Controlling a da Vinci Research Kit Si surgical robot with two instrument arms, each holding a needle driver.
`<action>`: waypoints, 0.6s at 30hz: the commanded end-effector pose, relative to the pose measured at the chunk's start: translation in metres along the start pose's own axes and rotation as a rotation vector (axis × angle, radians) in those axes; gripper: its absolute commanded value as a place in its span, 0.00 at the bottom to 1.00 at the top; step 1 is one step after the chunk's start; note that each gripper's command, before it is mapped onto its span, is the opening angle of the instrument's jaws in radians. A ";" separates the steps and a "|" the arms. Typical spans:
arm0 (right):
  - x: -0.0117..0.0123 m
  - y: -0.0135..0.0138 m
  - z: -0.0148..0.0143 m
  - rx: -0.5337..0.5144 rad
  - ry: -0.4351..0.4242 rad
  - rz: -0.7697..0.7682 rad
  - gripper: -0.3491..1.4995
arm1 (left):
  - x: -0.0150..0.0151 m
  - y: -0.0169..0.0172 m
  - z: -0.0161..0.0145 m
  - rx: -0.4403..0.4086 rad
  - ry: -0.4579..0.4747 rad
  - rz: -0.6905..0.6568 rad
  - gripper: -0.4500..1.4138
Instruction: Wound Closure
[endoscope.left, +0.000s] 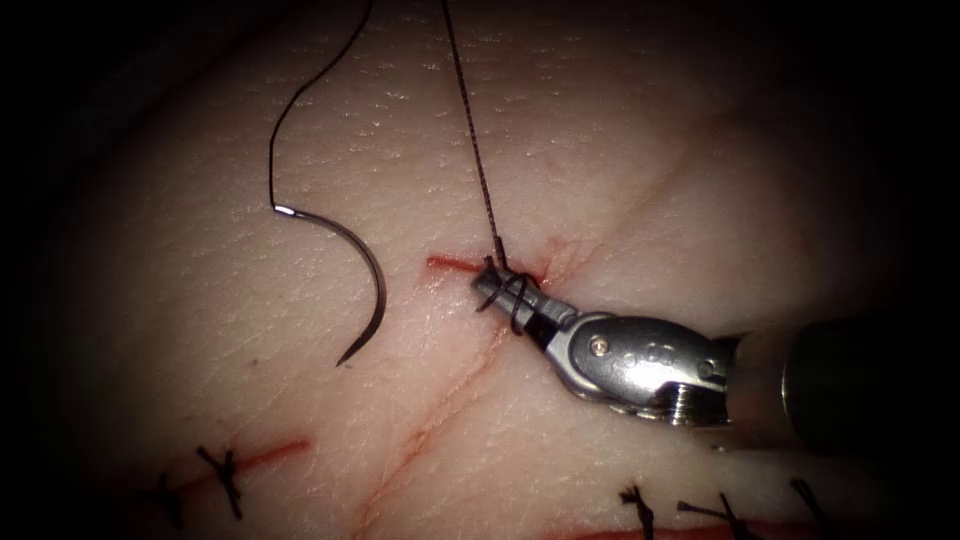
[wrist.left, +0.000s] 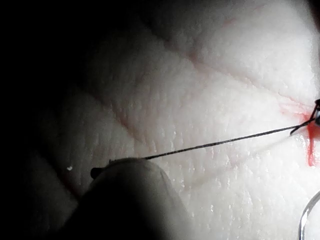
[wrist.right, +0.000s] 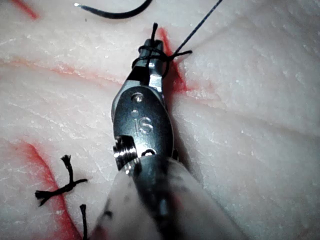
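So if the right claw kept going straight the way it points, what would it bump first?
Probably the cut in the tissue. The right claw, with thread looped around its shut tips, already sits at the cut's edge. The needle lies free farther left, likely off that line, though depth is unclear.

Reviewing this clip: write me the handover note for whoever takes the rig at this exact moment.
Right pincer: at the cut, thread looped around its jaws; they grip a short thread end, seen in the right wrist view.
Left pincer: holds the long strand, which runs taut to the cut.
Needle: free, lying on the tissue left of the cut, not in it, thread trailing from its blunt end.
Done: finished stitches on the nearer cuts.
Left: the knot at this cut is not tied down; this cut shows no finished stitch.
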 end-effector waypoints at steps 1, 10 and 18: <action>-0.0009 -0.0022 0.0000 0.021 -0.007 -0.002 0.00 | 0.0006 -0.0003 0.0016 0.007 -0.007 0.001 0.00; -0.0007 -0.0053 -0.0011 0.075 -0.027 -0.010 0.00 | 0.0012 -0.0016 0.0035 0.022 -0.012 -0.002 0.00; -0.0005 -0.0062 -0.0016 0.094 -0.030 -0.012 0.00 | 0.0006 -0.0038 0.0044 0.054 -0.009 -0.011 0.00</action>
